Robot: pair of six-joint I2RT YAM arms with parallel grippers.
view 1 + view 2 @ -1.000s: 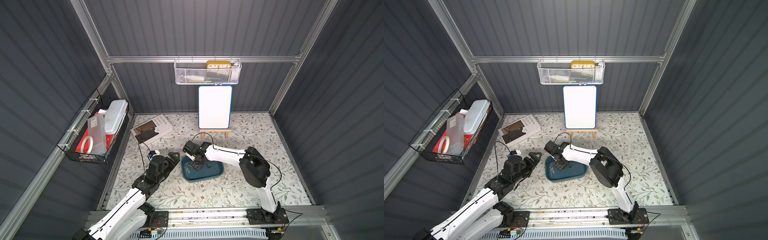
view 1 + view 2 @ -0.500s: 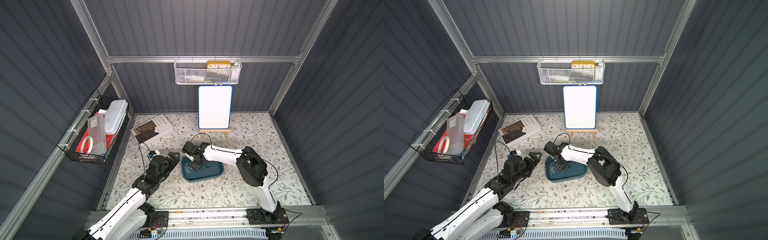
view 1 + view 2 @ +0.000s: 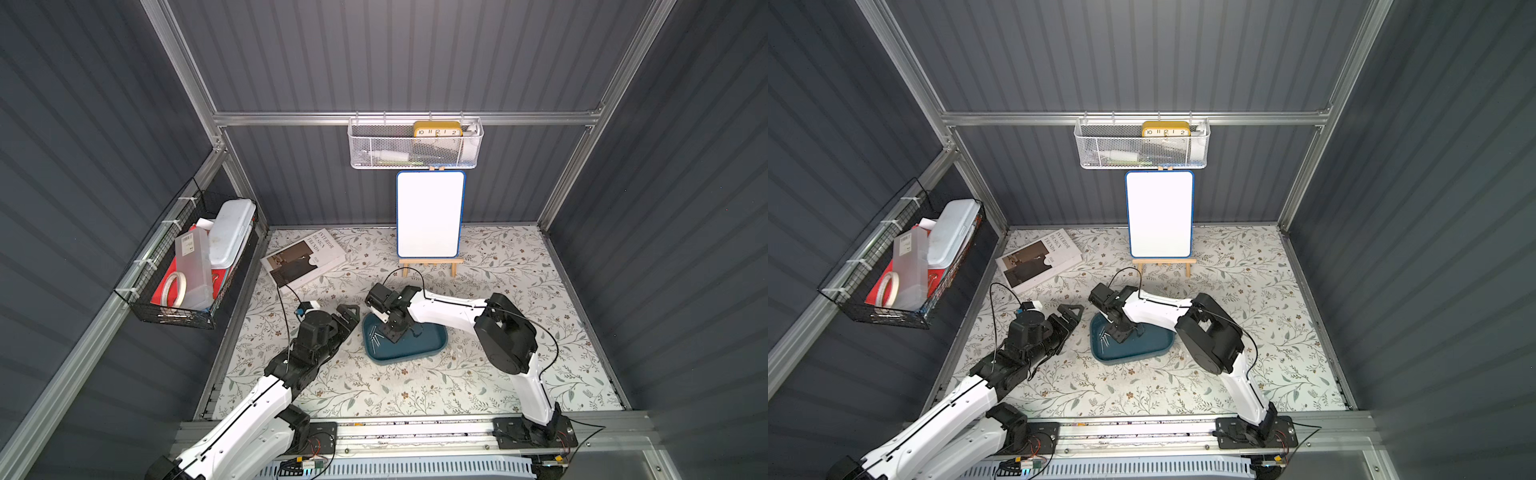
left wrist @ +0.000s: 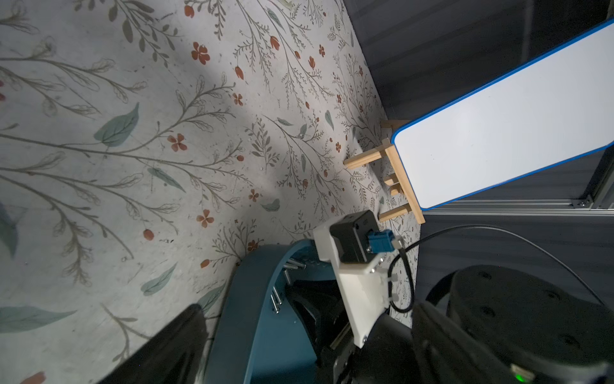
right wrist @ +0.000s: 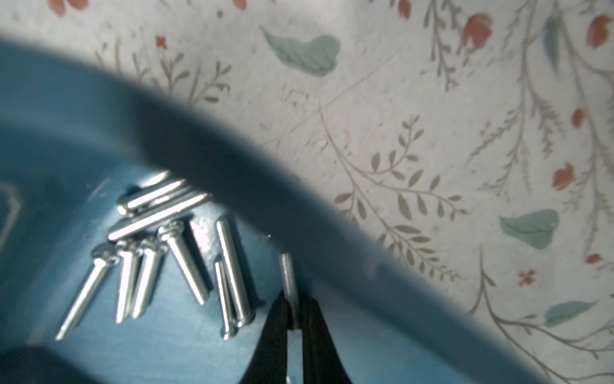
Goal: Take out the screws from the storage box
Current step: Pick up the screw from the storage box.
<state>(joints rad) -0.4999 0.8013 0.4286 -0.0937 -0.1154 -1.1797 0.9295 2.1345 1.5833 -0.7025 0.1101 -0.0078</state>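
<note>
A two-armed robot worked over a floral-patterned surface (image 3: pixel 415 386) inside a dark, ribbed-walled enclosure. The storage box (image 3: pixel 419 351), a shallow teal tray, sat on that surface between the two arms. The task looked barely begun. In the right wrist view, the right arm's fingers (image 5: pixel 277 327) were pressed together on a single screw (image 5: pixel 287 276). They pinched it near one end, just inside the box's curved rim. The screw was low inside the box, and whether it had left the box floor could not be told.

The other screws (image 5: pixel 172 246), roughly ten, lay in a loose fan on the box floor just beside the pinched one. Some overlapped and a few were tucked under the rim's shadow. In a top view they showed as pale slivers (image 3: pixel 376 336) at the end of the box nearer the left arm.

The left arm's fingers (image 3: pixel 347 308) were spread wide and empty, near the box's outer edge but not touching it. No screws could be made out on the surface outside the box, so nearly all the removal seemed left to do.
</note>
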